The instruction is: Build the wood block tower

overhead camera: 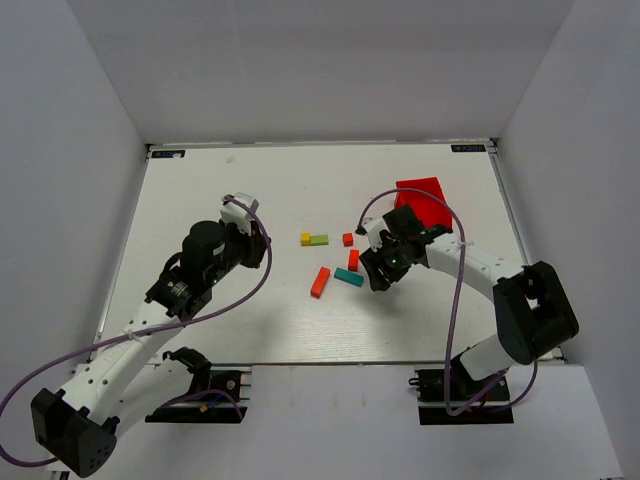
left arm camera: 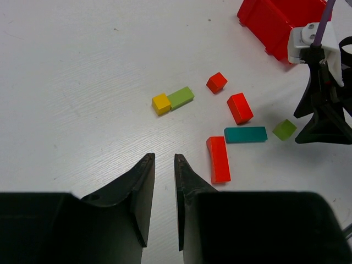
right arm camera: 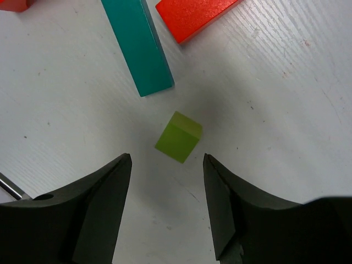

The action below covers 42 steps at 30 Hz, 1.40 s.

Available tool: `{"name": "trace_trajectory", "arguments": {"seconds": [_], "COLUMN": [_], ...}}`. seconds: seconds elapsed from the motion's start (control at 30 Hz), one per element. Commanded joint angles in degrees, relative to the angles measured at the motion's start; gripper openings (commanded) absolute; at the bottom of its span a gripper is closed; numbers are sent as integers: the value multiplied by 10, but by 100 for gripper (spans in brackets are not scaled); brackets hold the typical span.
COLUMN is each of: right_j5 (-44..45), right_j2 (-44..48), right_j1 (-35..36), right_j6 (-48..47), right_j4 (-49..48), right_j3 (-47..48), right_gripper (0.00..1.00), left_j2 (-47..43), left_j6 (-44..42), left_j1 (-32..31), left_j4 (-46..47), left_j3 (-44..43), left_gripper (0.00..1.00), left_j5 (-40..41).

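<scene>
Closest on the white worktop (overhead camera: 200, 200) lies an orange bar (overhead camera: 320, 282), with a teal bar (overhead camera: 349, 277) just to its right and a pale green cube (right arm camera: 178, 136) right of that. Slightly farther sits a short red block (overhead camera: 353, 260). Beyond, a yellow cube (overhead camera: 306, 239) touches a green block (overhead camera: 319, 240), and a small red cube (overhead camera: 347, 239) lies apart on their right. All lie flat, unstacked. A red bin (overhead camera: 425, 200) stands far right. The right claw (right arm camera: 166, 159) is spread wide, its tips just short of the pale green cube, gripping nothing. The left claw (left arm camera: 164, 159), left of the blocks, is pressed almost together and holds nothing.
</scene>
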<state>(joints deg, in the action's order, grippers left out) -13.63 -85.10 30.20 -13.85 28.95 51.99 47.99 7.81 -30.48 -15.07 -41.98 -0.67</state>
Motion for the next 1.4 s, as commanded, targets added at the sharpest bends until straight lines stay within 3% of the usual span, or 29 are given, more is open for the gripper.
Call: {"name": "trace_trajectory", "arguments": {"seconds": [0.0,0.53,0.73,0.77,0.87,1.13,1.3,1.37], "right_j5": [10,53,63,64,69,91,57,41], "right_j2": [-12,-53,-48,-47,-46,9,35,28], "right_j1": [5,27,34,32,33,35,33,34], "right_j6": [20,43,43,44,37,-23,-138,-186], "right_j4": [-29,-51,-50,-49,-43,-28,-27,-30], "right_j3": [17,20,17,18,22,60,122,140], "right_gripper": [61,61,42,33,20,11,10,4], "left_j2": [-3,-3,-3,-3,-3,-3,3,3], "left_j6": [3,3,3,3,3,3,-3,-3], "left_j1": [3,3,3,3,3,3,3,3], "left_j4": [-5,-5,-5,-5,-5,-5,-5,-5], "left_j3": [1,1,1,1,1,1,1,1], "left_gripper": [32,32,32,32,32,32,32,32], "left_j5": [-8,-20,-20,-20,-25,-25,-25,-25]}}
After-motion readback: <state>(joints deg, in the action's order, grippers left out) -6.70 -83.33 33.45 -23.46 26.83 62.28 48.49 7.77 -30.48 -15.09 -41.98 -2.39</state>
